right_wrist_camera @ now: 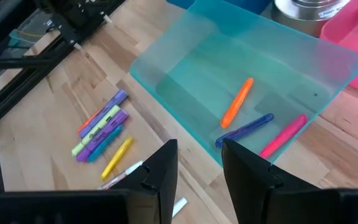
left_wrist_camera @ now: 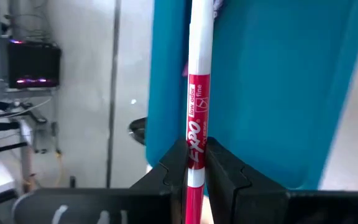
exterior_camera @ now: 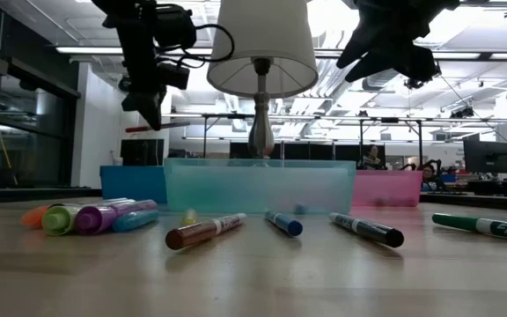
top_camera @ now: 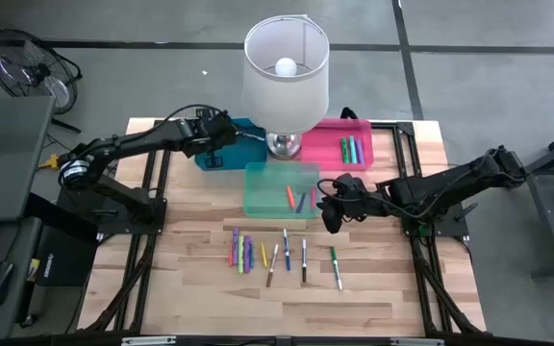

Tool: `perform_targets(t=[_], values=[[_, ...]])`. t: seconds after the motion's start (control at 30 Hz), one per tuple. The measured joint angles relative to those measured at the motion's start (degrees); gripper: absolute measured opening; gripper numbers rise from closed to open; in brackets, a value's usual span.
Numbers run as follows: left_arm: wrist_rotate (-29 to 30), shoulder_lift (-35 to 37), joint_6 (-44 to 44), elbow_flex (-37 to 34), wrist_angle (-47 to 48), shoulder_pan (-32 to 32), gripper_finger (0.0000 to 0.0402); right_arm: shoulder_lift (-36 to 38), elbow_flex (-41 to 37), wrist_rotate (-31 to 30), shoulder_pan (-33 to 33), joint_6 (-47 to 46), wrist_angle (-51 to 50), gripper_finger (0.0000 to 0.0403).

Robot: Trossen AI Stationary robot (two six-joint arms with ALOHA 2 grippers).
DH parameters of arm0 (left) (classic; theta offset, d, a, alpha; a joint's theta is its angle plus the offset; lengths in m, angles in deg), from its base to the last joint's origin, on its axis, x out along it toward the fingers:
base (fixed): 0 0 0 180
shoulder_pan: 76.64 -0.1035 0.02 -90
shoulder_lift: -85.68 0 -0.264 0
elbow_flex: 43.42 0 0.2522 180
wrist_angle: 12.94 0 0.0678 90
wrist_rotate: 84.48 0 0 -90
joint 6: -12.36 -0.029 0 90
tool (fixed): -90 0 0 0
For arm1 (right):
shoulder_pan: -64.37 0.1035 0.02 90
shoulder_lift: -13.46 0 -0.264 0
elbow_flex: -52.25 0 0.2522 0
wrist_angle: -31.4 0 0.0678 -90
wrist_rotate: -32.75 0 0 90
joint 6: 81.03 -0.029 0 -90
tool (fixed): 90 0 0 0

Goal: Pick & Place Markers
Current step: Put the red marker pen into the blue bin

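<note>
"EXPO" reads on the red marker (left_wrist_camera: 195,124) clenched by the left tool (left_wrist_camera: 196,177); right tool (right_wrist_camera: 199,163) released.

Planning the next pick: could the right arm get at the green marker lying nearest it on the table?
Probably yes. The right hand is open and empty, hovering just behind the green marker, which lies alone on bare wood with nothing over it.

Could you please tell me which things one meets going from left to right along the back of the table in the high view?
blue bin → lamp → pink bin
</note>
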Motion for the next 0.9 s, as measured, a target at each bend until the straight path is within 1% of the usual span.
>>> perform_targets(t=[0.17,0.33,0.4,0.8,0.9], values=[[0.1,-2.2,-0.1,0.0,-0.3,0.2,0.0030,0.0,0.0,-0.3,0.0,-0.9,0.0,0.0114],[0.6,-6.2,-3.6,0.0,-1.9,0.1,0.0030,0.0,0.0,-2.1,0.0,-2.5,0.0,0.0114],[0.8,-8.2,-4.8,0.1,-4.3,0.2,0.0030,0.0,0.0,-2.5,0.0,-2.6,0.0,0.0114],[-2.6,-16.7,-7.1,0.0,-7.6,-1.0,0.0030,0.0,0.0,-2.8,0.0,-4.2,0.0,0.0114],[-2.8,-16.9,-7.5,0.0,-7.0,-1.0,0.0033,0.0,0.0,-2.4,0.0,-4.6,0.0,0.0114]])
